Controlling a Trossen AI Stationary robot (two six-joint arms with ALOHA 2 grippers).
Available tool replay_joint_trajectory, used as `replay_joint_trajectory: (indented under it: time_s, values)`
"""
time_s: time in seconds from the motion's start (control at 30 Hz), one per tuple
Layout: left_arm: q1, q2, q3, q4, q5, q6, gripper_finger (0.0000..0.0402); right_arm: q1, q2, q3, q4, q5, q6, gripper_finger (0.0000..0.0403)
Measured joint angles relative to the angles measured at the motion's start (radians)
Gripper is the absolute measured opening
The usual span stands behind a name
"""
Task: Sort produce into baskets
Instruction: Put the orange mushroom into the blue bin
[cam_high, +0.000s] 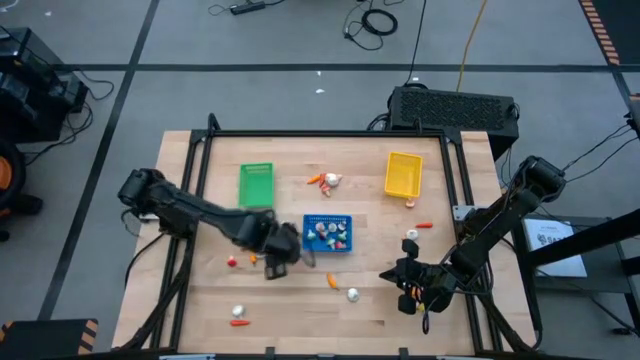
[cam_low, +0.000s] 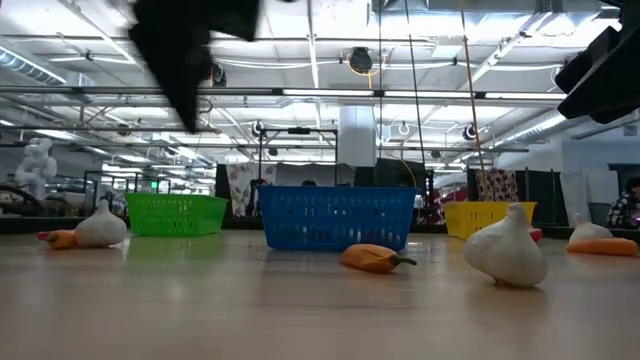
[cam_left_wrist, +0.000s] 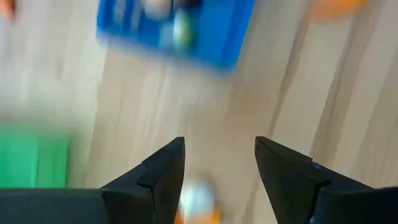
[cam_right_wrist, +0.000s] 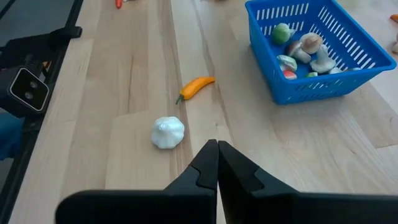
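The blue basket (cam_high: 327, 233) stands mid-table with several pieces of produce inside. The green basket (cam_high: 256, 185) is behind it on the left and the yellow basket (cam_high: 403, 173) at the back right. My left gripper (cam_left_wrist: 219, 146) hangs open just left of the blue basket (cam_left_wrist: 180, 28), pointing down, with nothing between its fingers. A small white and orange piece (cam_left_wrist: 198, 200) lies on the table below them. My right gripper (cam_right_wrist: 217, 144) is shut and empty at the front right, short of a garlic bulb (cam_right_wrist: 168, 132) and an orange pepper (cam_right_wrist: 194, 87).
Loose produce lies about the wooden table. There is a red bit (cam_high: 232, 262), a white bulb and a carrot (cam_high: 240, 322) at the front left, pieces (cam_high: 322, 180) between the green and yellow baskets, and small bits (cam_high: 411, 233) at the right. A black frame (cam_high: 330, 133) edges the table.
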Motion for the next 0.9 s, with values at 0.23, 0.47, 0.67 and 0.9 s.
replay_joint_trajectory:
  time_s: [0.23,0.47,0.67,0.9]
  values:
    - [-0.177,-0.003,-0.113,-0.103,0.058,-0.175,0.0203,0.000,0.000,0.000,0.000,0.001,-0.001,0.0000]
    - [-0.273,-0.002,-0.206,-0.144,0.087,-0.270,0.0203,0.000,0.000,0.000,0.009,0.005,0.000,0.0000]
    - [-0.318,-0.002,-0.293,-0.144,0.155,-0.279,0.0203,0.000,0.000,0.000,0.010,0.006,0.000,0.0000]
    - [-0.323,-0.002,-0.399,-0.090,0.150,-0.296,0.0203,0.000,0.000,0.000,0.009,0.008,-0.002,0.0000]
